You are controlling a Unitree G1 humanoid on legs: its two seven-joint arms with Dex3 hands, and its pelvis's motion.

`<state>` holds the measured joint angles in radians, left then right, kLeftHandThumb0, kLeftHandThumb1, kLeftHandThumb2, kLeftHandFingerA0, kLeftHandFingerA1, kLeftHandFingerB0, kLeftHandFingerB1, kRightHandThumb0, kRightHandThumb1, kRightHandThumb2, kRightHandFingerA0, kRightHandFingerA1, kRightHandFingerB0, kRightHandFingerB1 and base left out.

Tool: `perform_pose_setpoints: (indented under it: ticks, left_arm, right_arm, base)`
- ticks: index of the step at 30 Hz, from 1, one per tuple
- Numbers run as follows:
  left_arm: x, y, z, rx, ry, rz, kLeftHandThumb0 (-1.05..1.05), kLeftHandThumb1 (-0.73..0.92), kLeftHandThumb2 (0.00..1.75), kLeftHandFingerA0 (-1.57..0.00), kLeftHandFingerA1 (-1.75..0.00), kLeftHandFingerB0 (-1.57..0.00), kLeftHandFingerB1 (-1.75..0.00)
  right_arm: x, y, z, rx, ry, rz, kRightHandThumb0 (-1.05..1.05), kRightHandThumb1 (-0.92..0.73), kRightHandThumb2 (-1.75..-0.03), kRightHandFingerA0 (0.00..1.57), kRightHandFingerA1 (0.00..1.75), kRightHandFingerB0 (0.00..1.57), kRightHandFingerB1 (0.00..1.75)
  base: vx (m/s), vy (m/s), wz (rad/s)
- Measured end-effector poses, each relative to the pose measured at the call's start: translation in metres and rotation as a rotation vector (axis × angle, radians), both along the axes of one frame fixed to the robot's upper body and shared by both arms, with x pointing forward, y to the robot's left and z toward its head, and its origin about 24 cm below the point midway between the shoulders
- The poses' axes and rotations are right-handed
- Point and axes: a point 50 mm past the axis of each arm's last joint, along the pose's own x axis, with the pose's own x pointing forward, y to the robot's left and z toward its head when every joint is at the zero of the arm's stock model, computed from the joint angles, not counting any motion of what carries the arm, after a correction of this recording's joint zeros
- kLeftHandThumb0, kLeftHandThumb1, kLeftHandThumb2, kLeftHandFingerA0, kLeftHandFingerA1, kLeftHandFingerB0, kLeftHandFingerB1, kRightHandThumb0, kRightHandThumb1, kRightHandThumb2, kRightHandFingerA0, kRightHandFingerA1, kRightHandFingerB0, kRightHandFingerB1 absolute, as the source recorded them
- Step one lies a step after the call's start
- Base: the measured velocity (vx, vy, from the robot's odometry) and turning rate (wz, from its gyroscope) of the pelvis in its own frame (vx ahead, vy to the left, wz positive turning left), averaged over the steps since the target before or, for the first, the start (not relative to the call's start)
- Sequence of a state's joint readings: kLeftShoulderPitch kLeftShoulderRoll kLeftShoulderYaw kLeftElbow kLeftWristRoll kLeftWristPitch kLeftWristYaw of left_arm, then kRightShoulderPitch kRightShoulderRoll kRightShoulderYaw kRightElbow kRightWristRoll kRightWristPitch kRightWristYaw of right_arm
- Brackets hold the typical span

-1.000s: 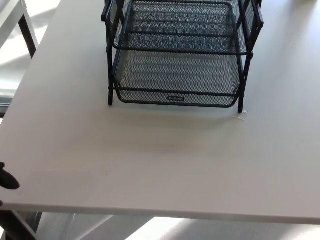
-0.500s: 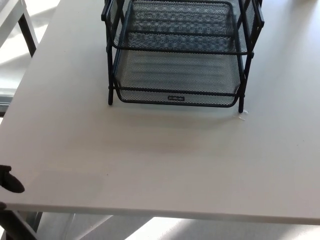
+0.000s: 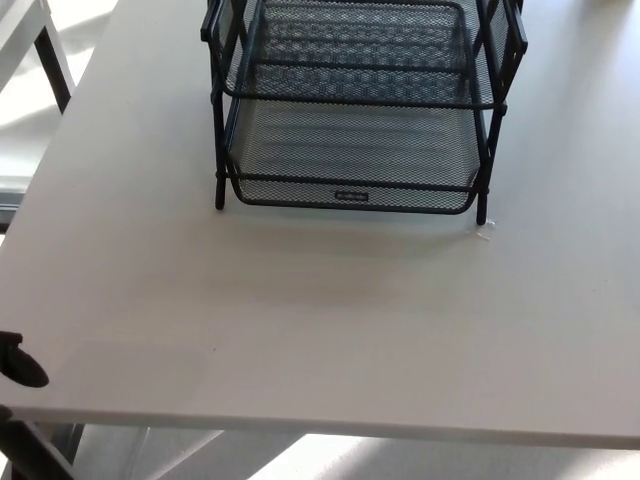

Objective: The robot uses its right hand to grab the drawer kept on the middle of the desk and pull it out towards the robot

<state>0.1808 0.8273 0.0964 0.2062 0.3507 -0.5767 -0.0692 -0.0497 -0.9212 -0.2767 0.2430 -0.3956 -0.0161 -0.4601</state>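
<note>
The white desk (image 3: 320,330) and mesh drawer (image 3: 350,165) sit unchanged; left hand (image 3: 18,365) barely visible, grip unclear

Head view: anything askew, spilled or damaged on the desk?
Nothing stands out. The black mesh drawer rack stands upright and square on the white desk, both trays empty. One tiny pale scrap lies by its front right leg. A bit of the left hand shows at the desk's left edge; the right hand isn't in view.

Only a dark part of my left hand (image 3: 20,366) shows at the picture's lower left edge (finger state not discernible); my right hand is out of view.
</note>
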Motion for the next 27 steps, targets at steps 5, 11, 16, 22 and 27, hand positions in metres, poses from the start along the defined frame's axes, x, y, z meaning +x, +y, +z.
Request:
perform_pose_setpoints:
  ticks: [5,11,16,22,27]
  left_arm:
    - [-0.001,0.0,-0.001,0.0,0.003,0.0,-0.25,0.58,0.57,-0.74,-0.78,-0.78,-0.59]
    - [-0.001,0.0,-0.001,0.0,0.005,0.001,-0.25,0.59,0.57,-0.74,-0.78,-0.78,-0.57]
    - [-0.002,0.001,-0.002,0.001,0.009,0.001,-0.26,0.59,0.57,-0.75,-0.78,-0.78,-0.59]
    - [-0.002,0.001,-0.002,0.0,0.008,-0.005,-0.24,0.58,0.57,-0.75,-0.78,-0.8,-0.59]
    - [-0.002,0.0,-0.001,0.002,0.003,-0.013,-0.26,0.59,0.57,-0.74,-0.8,-0.79,-0.59]
  right_arm:
    - [0.018,0.045,0.032,-0.07,-0.076,0.166,-0.56,-0.6,-0.58,0.47,0.46,0.31,0.32]
    - [0.035,0.095,0.057,-0.12,-0.11,0.347,-0.59,-0.59,-0.58,0.39,0.42,0.26,0.32]
    - [0.051,0.144,0.059,-0.126,-0.098,0.521,-0.61,-0.58,-0.58,0.38,0.43,0.29,0.32]
    - [0.065,0.191,0.057,-0.142,-0.072,0.662,-0.68,-0.48,-0.83,0.27,0.54,0.18,0.44]
    - [0.074,0.223,0.057,-0.159,-0.061,0.749,-0.65,-0.6,-0.59,0.32,0.49,0.2,0.36]
  base:
    - [0.0,0.0,0.0]
    - [0.0,0.0,0.0]
    - [0.0,0.0,0.0]
    - [0.0,0.0,0.0]
    - [0.0,0.0,0.0]
